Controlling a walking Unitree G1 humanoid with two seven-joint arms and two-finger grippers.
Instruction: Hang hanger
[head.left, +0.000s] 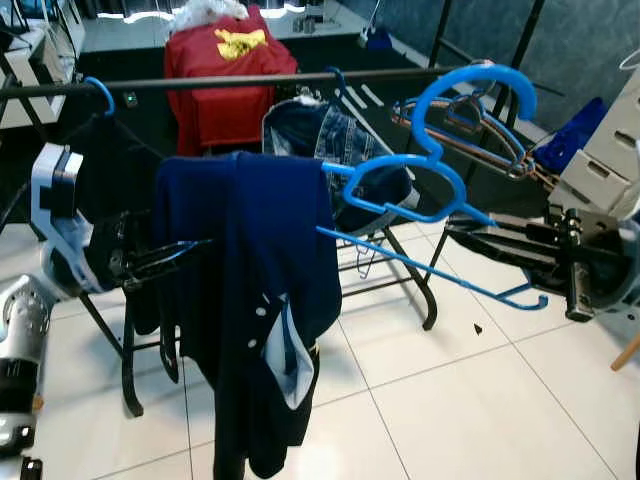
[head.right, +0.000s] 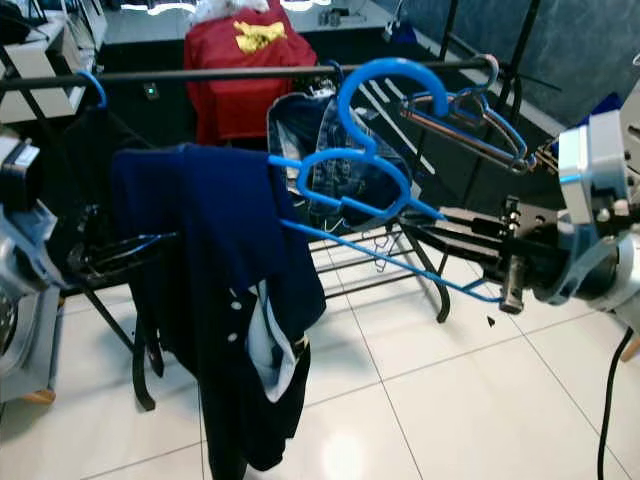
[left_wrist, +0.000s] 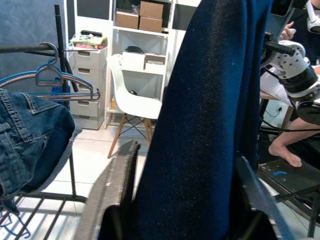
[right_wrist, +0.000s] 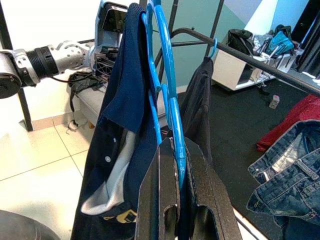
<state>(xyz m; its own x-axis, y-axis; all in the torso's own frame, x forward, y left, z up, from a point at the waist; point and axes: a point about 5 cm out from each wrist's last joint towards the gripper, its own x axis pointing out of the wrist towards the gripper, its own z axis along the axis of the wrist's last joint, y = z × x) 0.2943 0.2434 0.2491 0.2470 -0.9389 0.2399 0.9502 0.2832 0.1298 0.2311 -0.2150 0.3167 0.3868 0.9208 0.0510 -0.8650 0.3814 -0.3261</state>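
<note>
A blue plastic hanger (head.left: 400, 185) floats in front of the black rail (head.left: 250, 82), its hook (head.left: 470, 75) level with the rail at the right. A navy shirt (head.left: 250, 270) drapes over the hanger's left half and hangs down toward the floor. My right gripper (head.left: 455, 232) is shut on the hanger's right arm; in the right wrist view its fingers (right_wrist: 192, 165) pinch the blue hanger (right_wrist: 165, 75) beside the shirt (right_wrist: 125, 100). My left gripper (head.left: 190, 250) is open around the shirt's left edge, and the navy fabric (left_wrist: 210, 125) fills the space between its fingers (left_wrist: 125, 170).
Jeans (head.left: 330, 135) hang from the black rail behind the hanger. Spare hangers (head.left: 480, 140) hang at the rail's right end, a dark garment (head.left: 100, 150) at its left. A red shirt (head.left: 225, 70) is further back. A person's bare foot (left_wrist: 285, 152) rests near a white chair (left_wrist: 132, 100).
</note>
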